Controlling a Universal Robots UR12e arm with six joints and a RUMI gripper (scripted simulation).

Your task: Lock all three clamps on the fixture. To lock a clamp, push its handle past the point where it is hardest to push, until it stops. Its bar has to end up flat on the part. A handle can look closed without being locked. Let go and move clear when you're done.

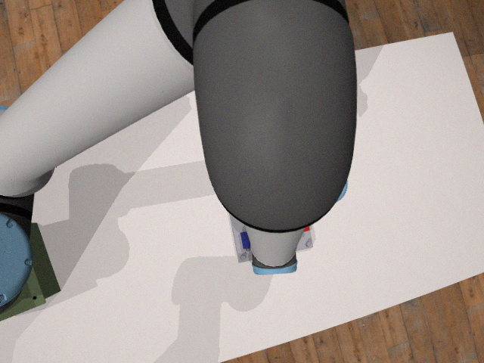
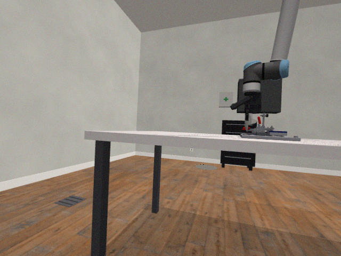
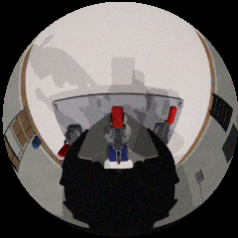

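The grey fixture plate (image 2: 269, 136) lies on the white table, and the arm hides most of it in the top view (image 1: 239, 246). The wrist view shows three clamps with red handles: the left handle (image 3: 63, 150), the middle handle (image 3: 117, 116) and the right handle (image 3: 172, 115). A blue part (image 3: 115, 154) sits below the middle clamp. My gripper (image 3: 117, 113) points down over the fixture and is shut on the middle clamp's red handle. In the side view the gripper (image 2: 246, 123) reaches down to the fixture's near end, and one red handle (image 2: 259, 119) stands upright beside it.
The arm's grey elbow (image 1: 273, 117) and white link block most of the top view. The robot base (image 1: 15, 258) stands at the table's left edge. A dark cabinet (image 2: 237, 158) stands against the far wall behind the table.
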